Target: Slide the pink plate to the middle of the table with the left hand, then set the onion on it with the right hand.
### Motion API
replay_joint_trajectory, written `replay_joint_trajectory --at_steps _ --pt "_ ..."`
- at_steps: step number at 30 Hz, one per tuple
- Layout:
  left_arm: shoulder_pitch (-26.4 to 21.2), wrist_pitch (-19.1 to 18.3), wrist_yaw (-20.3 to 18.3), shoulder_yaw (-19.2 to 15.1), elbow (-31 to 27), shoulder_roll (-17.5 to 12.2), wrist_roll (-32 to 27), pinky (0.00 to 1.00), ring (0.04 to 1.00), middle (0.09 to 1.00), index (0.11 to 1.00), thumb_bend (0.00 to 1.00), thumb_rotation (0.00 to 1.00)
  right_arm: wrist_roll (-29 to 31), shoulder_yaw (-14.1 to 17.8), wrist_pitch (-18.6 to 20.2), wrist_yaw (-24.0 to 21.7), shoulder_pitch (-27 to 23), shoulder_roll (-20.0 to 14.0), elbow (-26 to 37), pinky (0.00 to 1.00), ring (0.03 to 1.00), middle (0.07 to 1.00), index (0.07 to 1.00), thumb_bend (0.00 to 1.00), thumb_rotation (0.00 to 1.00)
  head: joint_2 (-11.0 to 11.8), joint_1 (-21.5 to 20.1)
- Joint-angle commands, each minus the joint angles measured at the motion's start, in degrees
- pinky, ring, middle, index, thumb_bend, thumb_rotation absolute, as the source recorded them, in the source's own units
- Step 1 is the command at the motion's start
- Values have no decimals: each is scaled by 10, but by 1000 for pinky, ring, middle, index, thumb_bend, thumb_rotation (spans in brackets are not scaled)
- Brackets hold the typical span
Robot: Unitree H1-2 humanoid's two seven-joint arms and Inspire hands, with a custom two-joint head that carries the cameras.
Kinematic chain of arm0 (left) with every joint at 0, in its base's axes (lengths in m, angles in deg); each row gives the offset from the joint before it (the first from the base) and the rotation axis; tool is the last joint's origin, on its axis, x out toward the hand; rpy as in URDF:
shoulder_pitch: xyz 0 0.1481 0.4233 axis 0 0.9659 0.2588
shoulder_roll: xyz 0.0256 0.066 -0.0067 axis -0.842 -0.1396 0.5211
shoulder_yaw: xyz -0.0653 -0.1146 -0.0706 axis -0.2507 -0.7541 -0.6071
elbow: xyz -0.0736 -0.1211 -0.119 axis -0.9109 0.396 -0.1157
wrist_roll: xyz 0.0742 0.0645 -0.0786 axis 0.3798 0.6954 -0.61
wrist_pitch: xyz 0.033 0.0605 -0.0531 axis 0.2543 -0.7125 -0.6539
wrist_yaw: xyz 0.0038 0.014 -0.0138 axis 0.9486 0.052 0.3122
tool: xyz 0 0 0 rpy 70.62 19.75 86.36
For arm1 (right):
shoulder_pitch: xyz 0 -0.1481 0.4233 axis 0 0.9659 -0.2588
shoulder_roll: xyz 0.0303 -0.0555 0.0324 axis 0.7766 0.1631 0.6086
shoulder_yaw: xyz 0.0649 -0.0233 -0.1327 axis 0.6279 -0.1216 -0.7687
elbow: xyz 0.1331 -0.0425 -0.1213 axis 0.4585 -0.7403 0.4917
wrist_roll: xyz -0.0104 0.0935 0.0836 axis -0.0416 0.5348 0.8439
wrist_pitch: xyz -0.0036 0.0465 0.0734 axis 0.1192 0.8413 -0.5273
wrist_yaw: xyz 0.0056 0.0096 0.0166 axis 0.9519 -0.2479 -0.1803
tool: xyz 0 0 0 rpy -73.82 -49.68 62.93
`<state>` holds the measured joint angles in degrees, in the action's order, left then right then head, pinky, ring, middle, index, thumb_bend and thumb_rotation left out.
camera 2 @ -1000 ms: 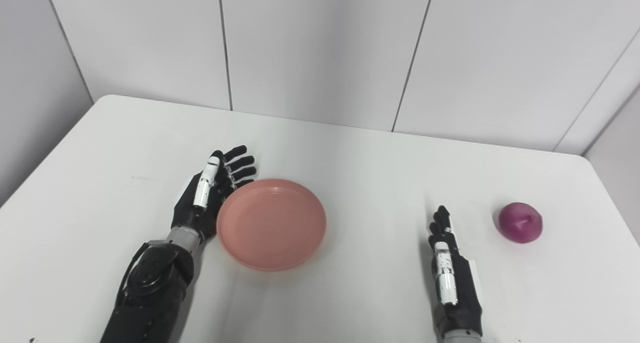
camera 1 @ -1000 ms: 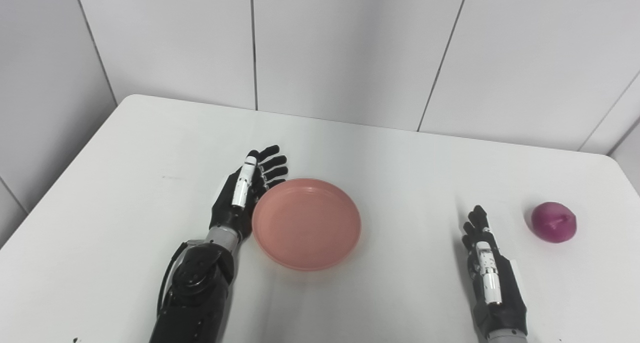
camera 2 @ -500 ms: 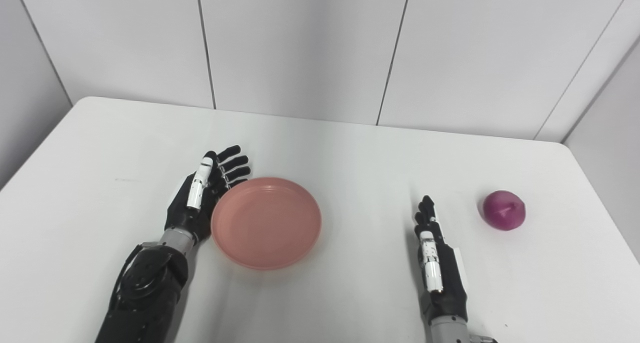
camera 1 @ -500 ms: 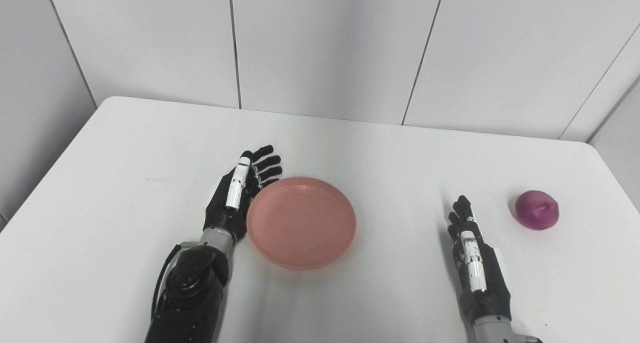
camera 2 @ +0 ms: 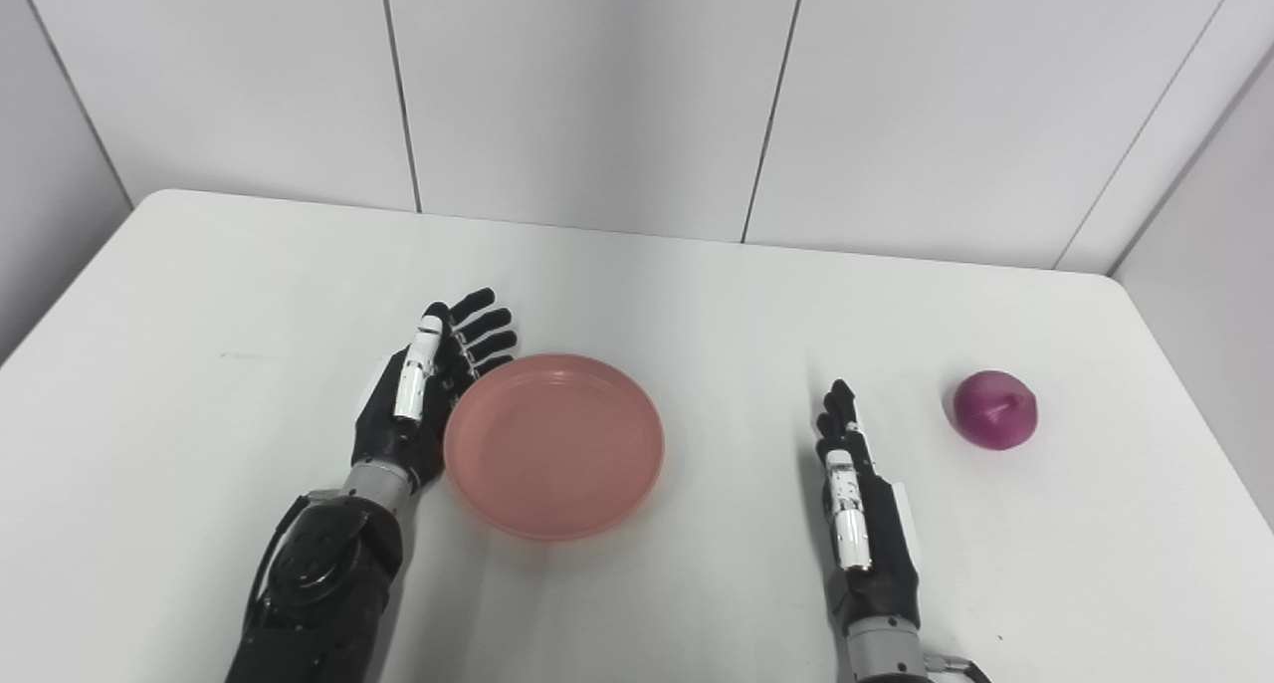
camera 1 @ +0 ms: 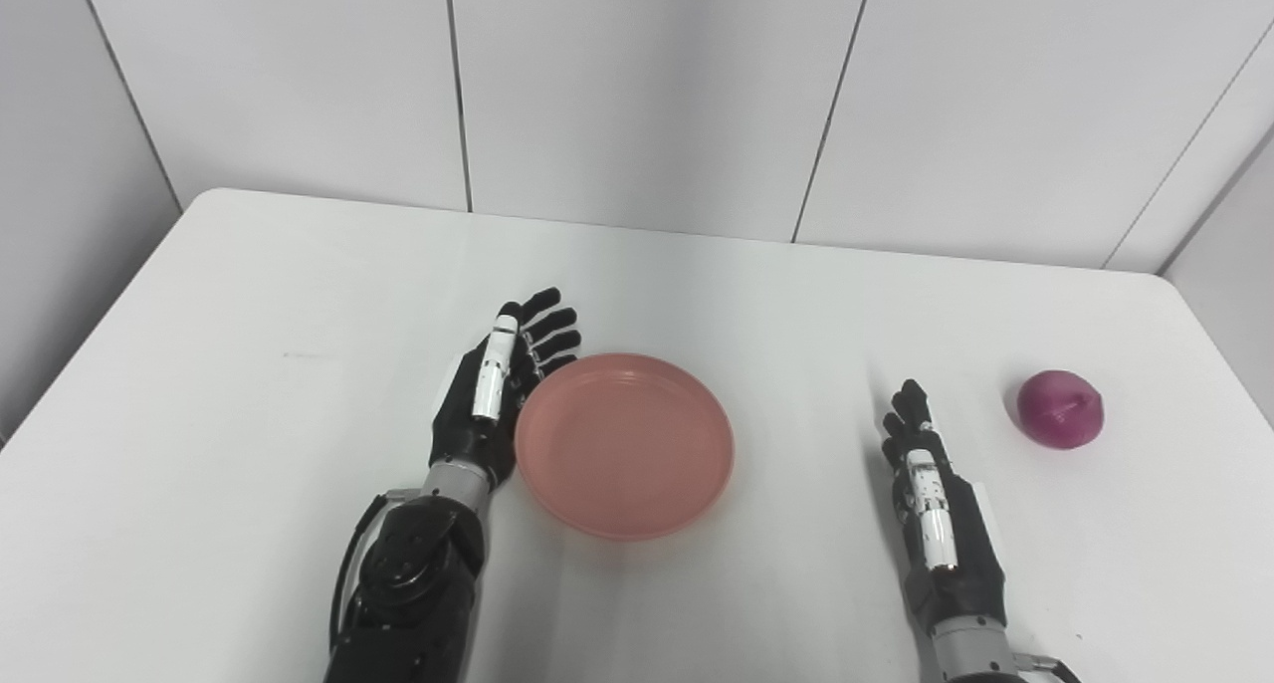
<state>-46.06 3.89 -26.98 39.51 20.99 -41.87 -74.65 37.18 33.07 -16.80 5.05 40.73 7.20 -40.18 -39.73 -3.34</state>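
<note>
Left eye view shows a white, round-cornered table (camera 1: 249,295) standing against pale grey wall panels (camera 1: 637,96). Near its middle sits the round, shallow pink plastic plate (camera 1: 625,446), empty. The black left hand (camera 1: 498,394) with its white-backed thumb stands on edge against the plate's left rim, palm facing the plate, fingers (camera 1: 549,330) stretched out and slightly fanned, curving around the rim's far-left side; it grips nothing. Whether the palm actually presses the rim or sits just beside it cannot be told.

The black right hand (camera 1: 936,509) lies to the right of the plate and well apart from it, also turned on edge with fingers straight, close together and pointing away from the robot, holding nothing. The round purple-red onion (camera 1: 1061,409) rests on the table beyond and to the right of that hand, near it but not touching, close to the table's right edge.

No writing, brand or label can be read on any surface.
</note>
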Motion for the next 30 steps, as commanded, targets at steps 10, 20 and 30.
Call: replay_joint_trajectory --at_steps 10,20,30 --pt "-10 -9 8 15 -24 34 5 749 781 787 765 388 1000 2 -7 -18 -4 -14 7 1 1000 1000 1000 1000 213 1000 -4 -11" --pt "-14 -11 -5 33 -23 35 9 764 801 813 794 397 1000 4 -7 -15 -5 -13 8 3 1000 1000 1000 1000 216 1000 -5 -12" --pt "-11 16 -9 32 -8 22 15 777 807 815 794 392 1000 -1 -7 -10 -4 -12 4 5 1000 1000 1000 1000 207 1000 -7 -22"
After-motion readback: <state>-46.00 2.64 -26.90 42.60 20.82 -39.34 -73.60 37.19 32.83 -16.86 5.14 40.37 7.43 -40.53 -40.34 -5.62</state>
